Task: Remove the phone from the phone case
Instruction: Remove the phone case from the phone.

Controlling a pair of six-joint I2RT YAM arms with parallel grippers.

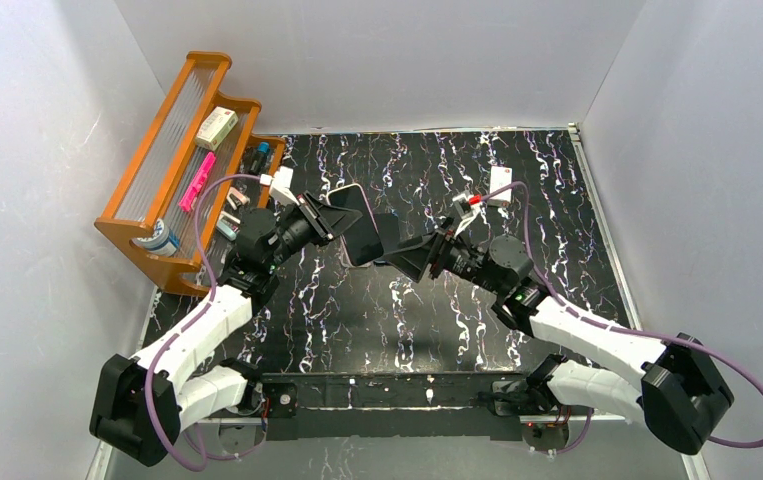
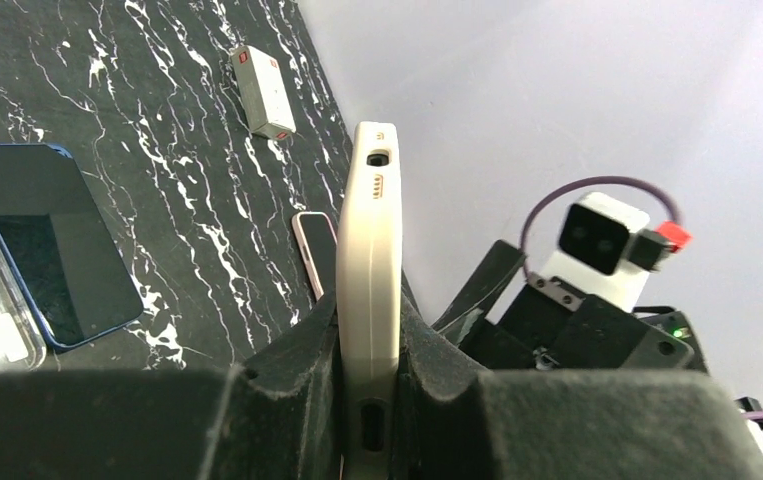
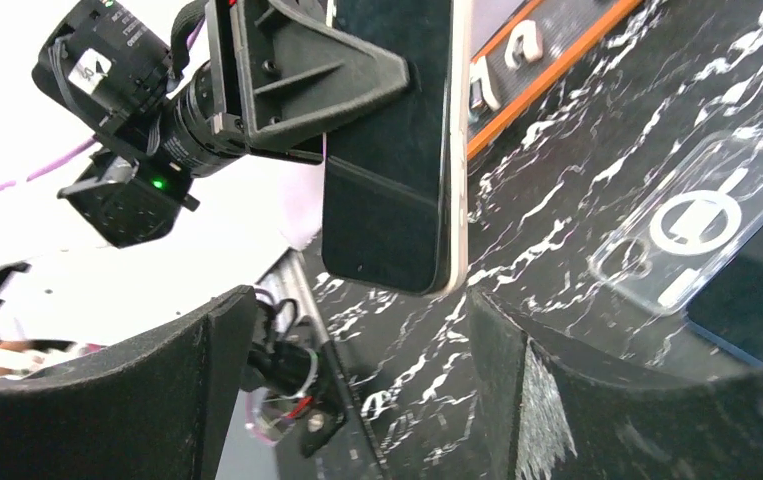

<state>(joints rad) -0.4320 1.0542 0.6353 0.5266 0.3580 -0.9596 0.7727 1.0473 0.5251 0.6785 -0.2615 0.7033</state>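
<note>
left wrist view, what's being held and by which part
The left tool pinches the cased phone across its front and back faces, near one end; the right tool holds nothing.

The phone (image 1: 367, 238) is in the middle of the frame, held in the left claw (image 1: 343, 219). The right claw (image 1: 403, 258) is just to its right. A rack (image 1: 172, 150) stands at the upper left of the tabletop (image 1: 557, 200).

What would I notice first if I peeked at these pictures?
The phone, held up in mid-air above the black marbled table, pinched by the left tool. Just to its right, the right tool gapes open toward it. At the far left stands an orange wooden rack with small things on it.
</note>
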